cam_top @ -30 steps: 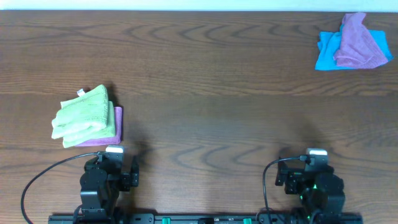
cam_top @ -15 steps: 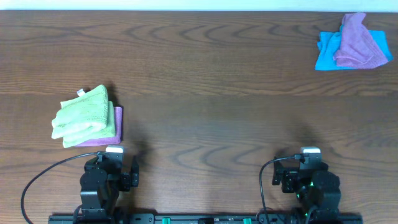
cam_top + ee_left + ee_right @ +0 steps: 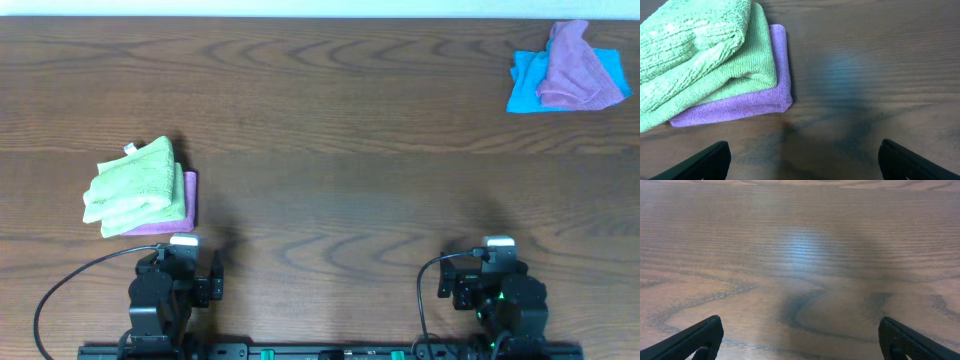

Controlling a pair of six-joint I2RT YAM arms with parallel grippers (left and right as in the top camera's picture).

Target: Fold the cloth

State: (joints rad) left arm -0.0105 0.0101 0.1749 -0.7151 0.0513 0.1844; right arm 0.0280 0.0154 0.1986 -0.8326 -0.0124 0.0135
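Note:
The cloth (image 3: 138,176) is lime green and lies folded at the left of the table, with a small white tag at its far edge. It tops a stack, over a second lime-green cloth (image 3: 754,62) and a purple cloth (image 3: 740,106). In the left wrist view the cloth (image 3: 687,40) fills the upper left. My left gripper (image 3: 181,252) is open and empty just in front of the stack, its fingers (image 3: 802,152) apart over bare wood. My right gripper (image 3: 498,252) is open and empty near the front right, its fingers (image 3: 800,330) apart over bare wood.
A crumpled purple cloth (image 3: 577,70) lies on a blue cloth (image 3: 522,82) at the far right corner. The wooden table (image 3: 340,150) runs between the two piles. Both arm bases sit at the front edge.
My right arm shifted slightly to the left about half a second ago and has held still since. The left arm and the cloths have not moved.

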